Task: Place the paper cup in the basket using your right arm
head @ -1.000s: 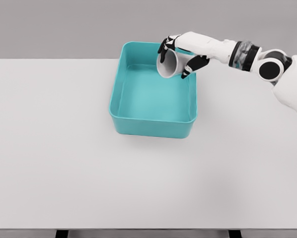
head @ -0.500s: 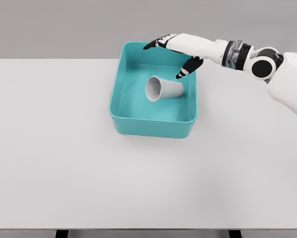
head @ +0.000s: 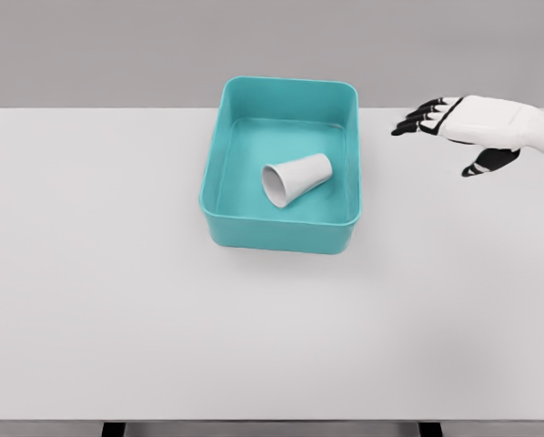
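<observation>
The white paper cup [head: 296, 178] lies on its side inside the teal basket [head: 222, 196], its mouth facing the lower left. My right hand [head: 440, 137] hovers over the table to the right of the basket, well apart from it. Its fingers are spread and hold nothing. The left arm does not show in the head view.
The basket stands at the back middle of a white table [head: 163, 309]. A grey wall runs behind the table's far edge. The table's front edge shows at the bottom of the view.
The right hand let go of the cup above the basket; the cup dropped in and settled on its side. The hand then drew back to the right, out past the basket's rim.
</observation>
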